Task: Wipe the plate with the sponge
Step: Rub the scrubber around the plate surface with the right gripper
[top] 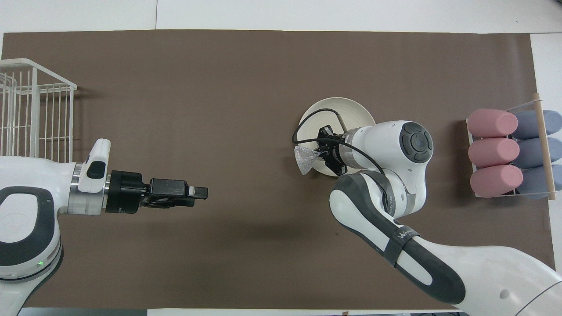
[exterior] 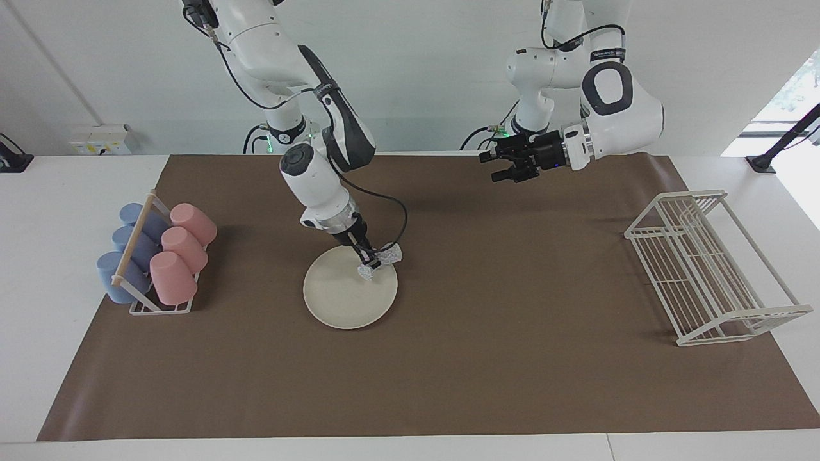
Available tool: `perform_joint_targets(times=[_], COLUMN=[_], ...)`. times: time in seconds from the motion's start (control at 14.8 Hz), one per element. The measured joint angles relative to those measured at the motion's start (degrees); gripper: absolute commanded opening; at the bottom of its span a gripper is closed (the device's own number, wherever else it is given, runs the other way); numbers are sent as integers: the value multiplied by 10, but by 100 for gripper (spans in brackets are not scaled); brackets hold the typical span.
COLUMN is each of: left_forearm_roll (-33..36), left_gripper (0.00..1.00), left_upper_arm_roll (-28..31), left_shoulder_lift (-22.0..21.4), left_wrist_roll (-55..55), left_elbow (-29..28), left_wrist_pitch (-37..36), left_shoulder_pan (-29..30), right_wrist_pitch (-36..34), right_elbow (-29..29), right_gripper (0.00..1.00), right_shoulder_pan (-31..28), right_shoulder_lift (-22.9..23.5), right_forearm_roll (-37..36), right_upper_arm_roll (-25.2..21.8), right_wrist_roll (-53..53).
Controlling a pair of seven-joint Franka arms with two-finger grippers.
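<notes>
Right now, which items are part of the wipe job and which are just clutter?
In the job:
- plate
- sponge, pinched in the right hand over the plate's rim

Lying about:
- cup rack holding pink cups and blue cups
- white wire rack
- left hand, moving, open

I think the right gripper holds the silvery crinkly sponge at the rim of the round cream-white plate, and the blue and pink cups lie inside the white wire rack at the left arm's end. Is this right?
One detail is wrong. The blue and pink cups lie in a small holder at the right arm's end; the white wire rack holds none, as the facing view shows. The right gripper does hold the silvery crinkly sponge at the round cream-white plate.
</notes>
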Motion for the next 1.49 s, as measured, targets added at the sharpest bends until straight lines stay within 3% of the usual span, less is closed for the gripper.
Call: perform_joint_targets(times=[0.2, 0.75, 1.02, 1.29, 1.49], left_forearm_roll=[115, 409, 437, 438, 438], left_gripper=[100, 100, 100, 100, 100], left_upper_arm_roll=[1, 1, 2, 1, 0], left_shoulder_lift=[0, 0, 0, 1, 1], left_wrist_roll=[-22, -83, -90, -90, -90], left_elbow=[5, 30, 45, 48, 58], left_wrist_pitch=[8, 35, 50, 53, 53], left_shoulder_pan=[15, 39, 67, 74, 74], right_wrist_pitch=[25, 30, 30, 67, 76], right_elbow=[0, 1, 1, -1, 0], right_gripper=[0, 0, 0, 0, 0], right_shoulder_pan=[-8, -74, -72, -19, -14], right_shoulder_lift=[22, 24, 24, 32, 35], right_forearm_roll=[0, 0, 0, 0, 0], right_upper_arm_roll=[-1, -1, 0, 1, 0], right_wrist_roll=[-30, -167, -172, -94, -87])
